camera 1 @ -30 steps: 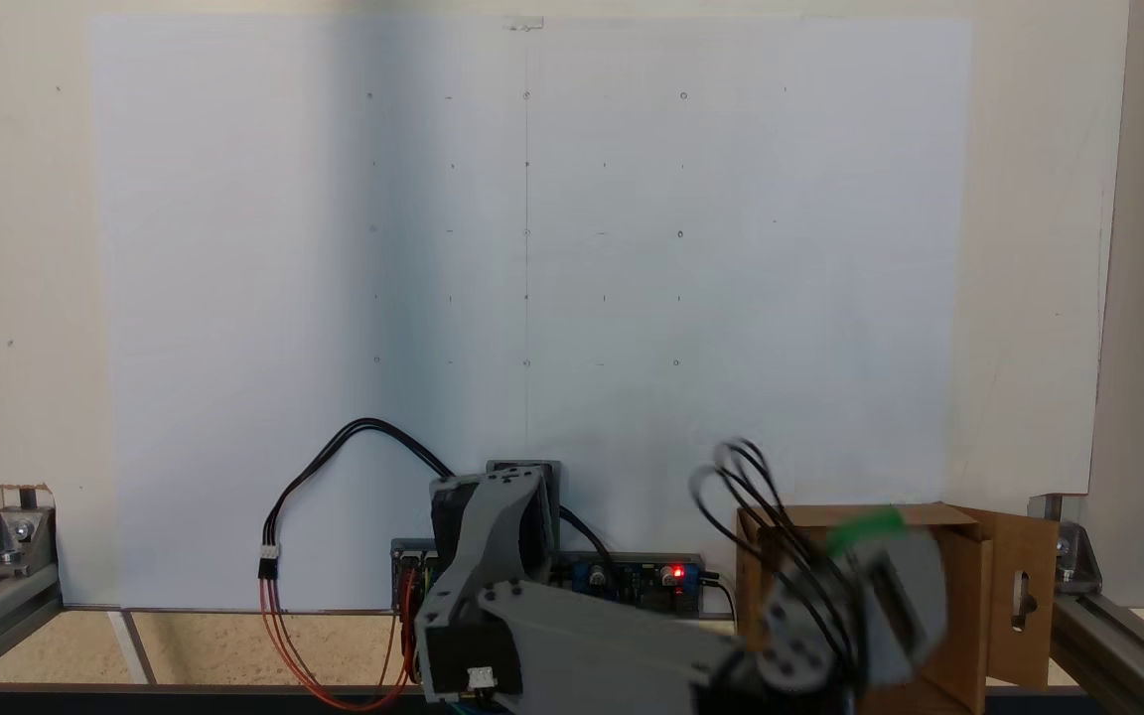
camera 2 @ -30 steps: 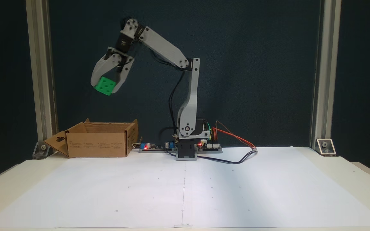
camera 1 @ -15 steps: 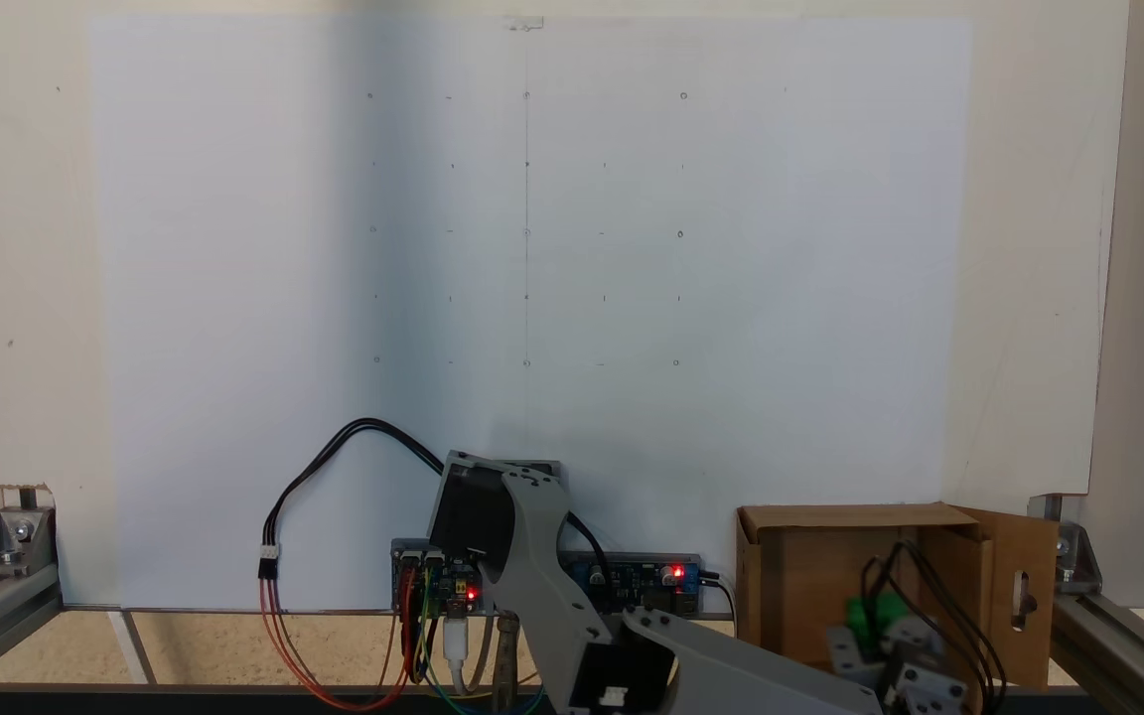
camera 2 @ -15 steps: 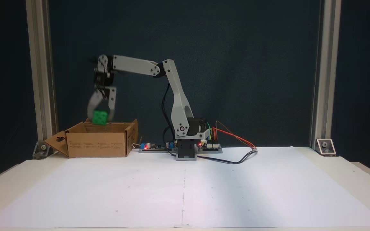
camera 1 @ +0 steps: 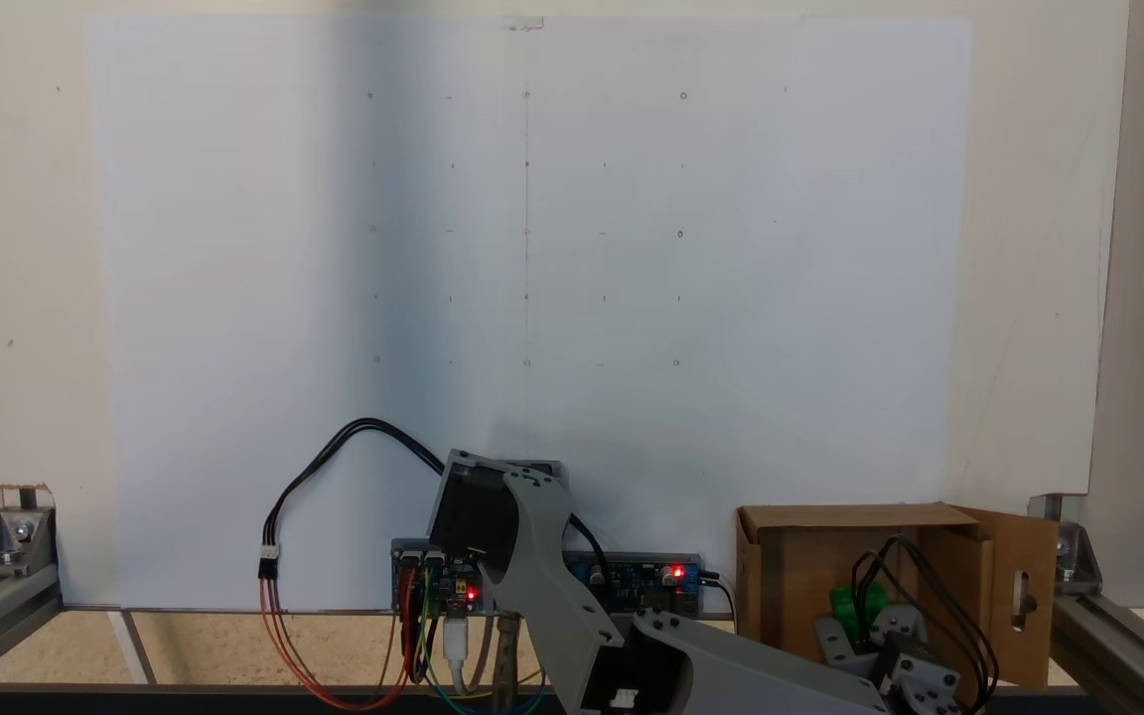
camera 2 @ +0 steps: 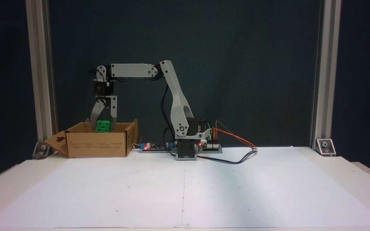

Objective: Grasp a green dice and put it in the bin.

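**benchrat:** Dark backdrop, white paper sheet (camera 2: 185, 186) over the counter (camera 2: 361, 170), standard hobby-arm corner. So how's the green dice (camera 2: 103, 125) going to behave? It hangs right at the top opening of the bin (camera 2: 96, 144), clamped between the two jaws of the end effector (camera 2: 103, 125), which points mostly down.

**servo_sam:** Small hard plastic cube, so I'd guess light and stiff. It won't squash and it's not fragile. Smooth plastic on smooth printed jaws could be a bit slippery, but the flat faces help a lot.

**benchrat:** Where would you hold it?

**servo_sam:** Exactly where it's held: two opposite flat faces, jaws roughly centred. In the front fixed view one jaw sits on each side and the pip face looks at the camera. Grabbing across rounded edges or a corner would make it pop out, I reckon. In the other fixed view the dice (camera 1: 858, 604) shows green just above the end effector (camera 1: 860, 621), inside the walls of the bin (camera 1: 790, 576).

**benchrat:** Drop risk?

**servo_sam:** Low, I think. A light cube might bounce once on cardboard, but the walls look tall compared to it. The bin sits at the back edge of the counter, towards the left corner in the front view, near the arm base (camera 2: 186, 150) and the driver boards (camera 2: 154, 147). Its slotted flap (camera 2: 56, 142) hangs outward, away from the arm, so it's not in the way.
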Action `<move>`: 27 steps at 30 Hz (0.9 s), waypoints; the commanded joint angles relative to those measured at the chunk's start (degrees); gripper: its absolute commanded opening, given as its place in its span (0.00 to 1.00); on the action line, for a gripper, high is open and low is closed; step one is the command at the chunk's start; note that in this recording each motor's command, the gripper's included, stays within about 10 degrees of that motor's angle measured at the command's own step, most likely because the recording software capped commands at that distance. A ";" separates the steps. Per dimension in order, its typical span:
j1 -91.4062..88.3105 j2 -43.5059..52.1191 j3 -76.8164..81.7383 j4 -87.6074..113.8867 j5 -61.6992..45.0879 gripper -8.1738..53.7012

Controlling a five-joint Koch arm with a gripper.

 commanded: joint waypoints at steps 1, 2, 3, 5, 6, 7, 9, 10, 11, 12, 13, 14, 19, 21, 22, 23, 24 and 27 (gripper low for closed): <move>0.79 0.79 -0.70 -0.44 -3.96 0.63; 1.05 0.79 -0.53 -0.44 -3.78 0.68; 1.05 0.79 -0.53 -0.53 -3.52 0.71; 1.05 0.79 -0.62 -0.97 -1.76 0.71; 1.05 0.79 -0.62 -1.41 -0.62 0.71; 0.70 0.88 -0.62 -2.29 1.41 0.71; -1.58 4.66 -0.88 -3.34 6.86 0.74; -3.69 7.12 -0.97 -4.13 10.81 0.76; -6.42 9.67 -1.14 -4.57 12.55 0.77; -9.58 12.04 -1.32 -5.10 14.66 0.77; -13.01 14.85 -1.32 -5.36 16.94 0.79; -16.96 17.31 -1.32 -5.36 19.14 0.82; -37.07 26.89 -1.23 -5.36 31.09 0.87; -45.33 29.79 -1.23 -5.36 32.61 0.87; -49.46 31.03 -1.14 -5.36 32.61 0.87; -53.68 31.99 -1.14 -5.36 32.61 0.87; -57.72 33.05 -0.62 -5.36 32.61 0.86; -70.21 36.39 1.67 -5.36 32.61 0.86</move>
